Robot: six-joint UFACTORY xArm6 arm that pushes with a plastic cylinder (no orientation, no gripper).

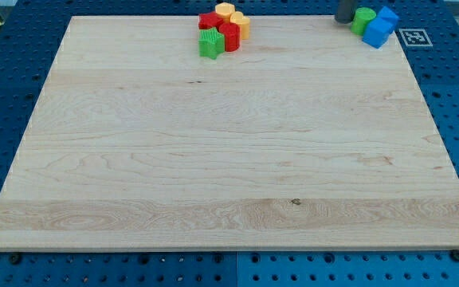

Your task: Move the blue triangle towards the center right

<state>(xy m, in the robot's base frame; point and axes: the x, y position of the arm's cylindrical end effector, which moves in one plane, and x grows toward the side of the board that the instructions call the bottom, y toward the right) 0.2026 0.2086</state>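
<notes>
Two blue blocks lie at the view's top right edge of the wooden board [229,159]. One blue block [378,33] is lower and the other blue block [388,16] is just above and to its right. I cannot tell which of them is the triangle. A green block [362,20] touches them on their left. My tip [345,21] is a dark rod end right at the green block's left side, partly cut off by the view's top edge.
A cluster of blocks sits at the top middle of the board: a green star-like block [210,45], a red block [229,36], another red block [208,21], a yellow block [225,11] and an orange-yellow block [241,25]. A marker tag [414,37] lies off the board's top right corner.
</notes>
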